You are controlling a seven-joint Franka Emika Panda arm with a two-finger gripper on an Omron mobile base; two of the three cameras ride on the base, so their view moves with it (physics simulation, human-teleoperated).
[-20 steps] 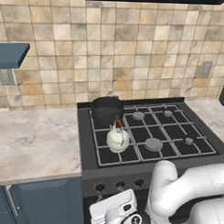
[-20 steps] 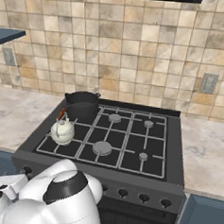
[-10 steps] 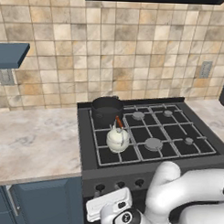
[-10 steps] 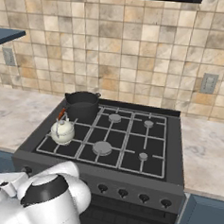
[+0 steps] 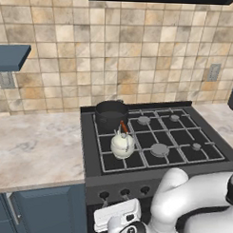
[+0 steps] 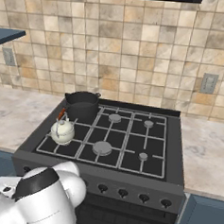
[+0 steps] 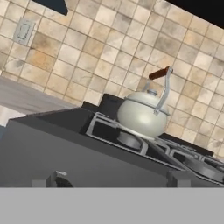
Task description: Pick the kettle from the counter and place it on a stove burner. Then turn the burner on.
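The cream-white kettle (image 5: 122, 143) (image 6: 62, 132) with its orange-red handle stands upright on the front left stove burner (image 7: 129, 140), on the black grate. In the hand view the kettle (image 7: 142, 114) sits up and ahead, past the stove's front edge. My gripper (image 5: 117, 214) hangs low in front of the stove's knob panel, well below and clear of the kettle. Its jaws stand open and hold nothing; the fingertips show wide apart at the bottom of the hand view. The beige counter (image 5: 36, 149) (image 6: 9, 111) lies to the stove's left.
A dark grey pot (image 5: 110, 112) (image 6: 82, 104) stands on the back left burner, right behind the kettle. A wide grey burner cap (image 5: 159, 149) lies to the kettle's right. Black knobs (image 5: 125, 191) (image 6: 123, 193) line the stove front. Two of these knobs (image 7: 57, 179) sit close ahead of the hand.
The arm has folded lower in front of the stove and the hand has shifted slightly. The kettle and the pot have not moved.
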